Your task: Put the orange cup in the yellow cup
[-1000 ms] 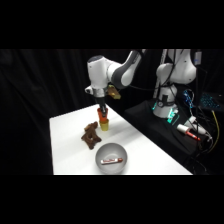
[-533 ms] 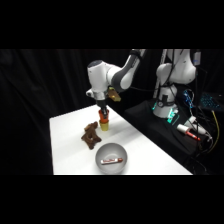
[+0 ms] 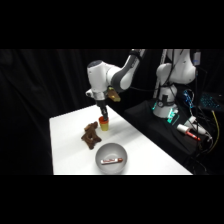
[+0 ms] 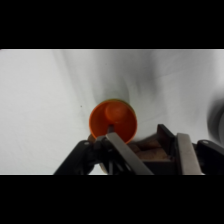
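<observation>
The orange cup sits nested in the yellow cup near the middle of the white table. In the wrist view the orange cup is seen from above, with a thin yellow rim showing at its far edge. My gripper hangs straight above the cups. It is open: one finger reaches to the cup's mouth and the other finger stands well off to the side, clear of the cup.
A brown plush toy lies just left of the cups. A grey bowl holding a red and white object stands in front of them. My white base stands on the dark surface to the right.
The arm has come down slightly over the cups. The orange cup has gone down into the yellow cup. The yellow cup, the toy and the bowl have not moved.
</observation>
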Motion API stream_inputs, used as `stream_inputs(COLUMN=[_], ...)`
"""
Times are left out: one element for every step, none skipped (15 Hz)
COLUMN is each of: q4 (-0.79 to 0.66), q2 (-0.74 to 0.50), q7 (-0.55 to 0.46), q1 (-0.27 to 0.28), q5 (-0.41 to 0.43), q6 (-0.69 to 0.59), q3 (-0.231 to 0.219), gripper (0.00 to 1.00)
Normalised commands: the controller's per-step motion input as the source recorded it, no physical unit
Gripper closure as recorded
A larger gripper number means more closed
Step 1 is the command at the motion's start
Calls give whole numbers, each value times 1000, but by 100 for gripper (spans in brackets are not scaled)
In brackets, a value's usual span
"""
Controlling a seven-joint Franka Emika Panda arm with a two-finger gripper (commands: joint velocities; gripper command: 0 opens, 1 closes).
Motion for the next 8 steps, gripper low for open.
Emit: stream_inputs(q4=[91,86,88,85,79,80,81,86], q2=[-63,-116,-180,-221,-279,-298,-298,-301], q7=[-8,-55,-73,-69,-71,-70,-99,-128], q1=[40,35,42,49,54,50,41,33], q5=[-25,5,-11,-29,-42,-30,-6,25], q6=[-106,-169,-266,-314,-347,-359,-363,-377], q3=[-41,-29,-26,-24,-17,-7,7,21], gripper=[0,0,0,0,0,0,0,0])
